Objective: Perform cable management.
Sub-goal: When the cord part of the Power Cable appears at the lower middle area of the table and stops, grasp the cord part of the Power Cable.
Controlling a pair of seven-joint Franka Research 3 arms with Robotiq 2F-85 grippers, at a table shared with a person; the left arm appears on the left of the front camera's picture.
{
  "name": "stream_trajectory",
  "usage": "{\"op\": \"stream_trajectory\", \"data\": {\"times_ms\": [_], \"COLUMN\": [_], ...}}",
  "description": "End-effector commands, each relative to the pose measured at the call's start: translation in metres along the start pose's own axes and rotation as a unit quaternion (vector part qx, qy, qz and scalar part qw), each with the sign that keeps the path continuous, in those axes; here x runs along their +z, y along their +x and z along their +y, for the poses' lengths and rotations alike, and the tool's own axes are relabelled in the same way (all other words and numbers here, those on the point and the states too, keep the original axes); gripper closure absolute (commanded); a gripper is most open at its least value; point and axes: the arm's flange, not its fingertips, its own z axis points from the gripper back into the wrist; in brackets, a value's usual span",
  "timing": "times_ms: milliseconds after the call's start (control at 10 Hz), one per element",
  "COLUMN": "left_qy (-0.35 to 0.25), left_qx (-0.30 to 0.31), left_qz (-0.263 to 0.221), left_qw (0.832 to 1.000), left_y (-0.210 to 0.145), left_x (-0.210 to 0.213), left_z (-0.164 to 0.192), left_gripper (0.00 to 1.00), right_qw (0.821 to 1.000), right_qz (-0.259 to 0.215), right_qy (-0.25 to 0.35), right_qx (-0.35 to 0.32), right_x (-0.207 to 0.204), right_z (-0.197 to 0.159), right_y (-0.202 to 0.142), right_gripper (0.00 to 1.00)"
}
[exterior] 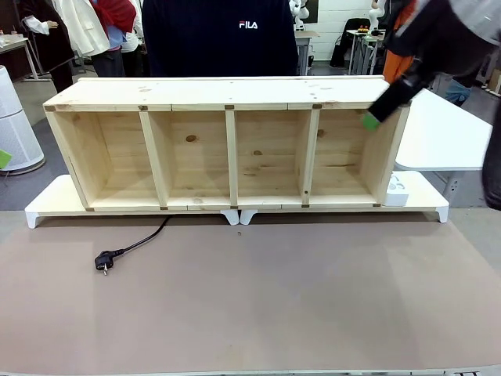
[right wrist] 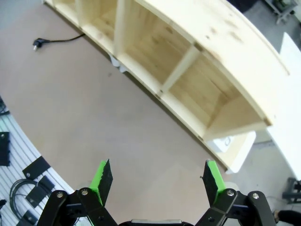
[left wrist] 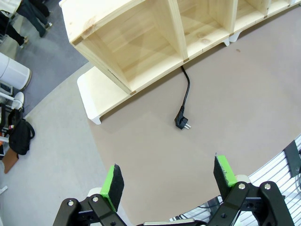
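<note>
cable (left wrist: 188, 92) far end hidden under shelf (left wrist: 117, 19); thin, black, plug (left wrist: 182, 123) on worktop (left wrist: 235, 108). left tool (left wrist: 167, 168), right tool (right wrist: 157, 165) both released.

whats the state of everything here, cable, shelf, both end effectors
shelf, open side facing the robot
cable, loose on the brown mat, running out from under the shelf
plug, unplugged, lying on the mat
left end effector, open, holding nothing
right end effector, open, holding nothing
</note>
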Motion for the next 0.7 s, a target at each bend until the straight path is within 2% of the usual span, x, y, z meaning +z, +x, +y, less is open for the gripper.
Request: {"op": "stream_trajectory", "data": {"times_ms": [0, 300, 600], "left_qy": [0.0, 0.0, 0.0], "left_qx": [0.01, 0.01, 0.01], "left_qz": [-0.005, -0.005, -0.005], "left_qw": [1.0, 1.0, 1.0], "left_y": [0.001, 0.001, 0.001], "left_x": [-0.002, -0.002, -0.002], "left_z": [-0.001, -0.001, -0.001], "left_gripper": [0.0, 0.0, 0.0], "right_qw": [0.999, 0.995, 0.991], "right_qz": [0.023, 0.03, 0.037], "right_qy": [0.035, 0.064, 0.076], "right_qx": [0.023, 0.065, 0.106], "right_x": [-0.005, -0.012, -0.034], "right_z": [0.01, 0.054, 0.1], "right_y": [0.043, 0.109, 0.151], "right_gripper": [0.0, 0.0, 0.0]}}
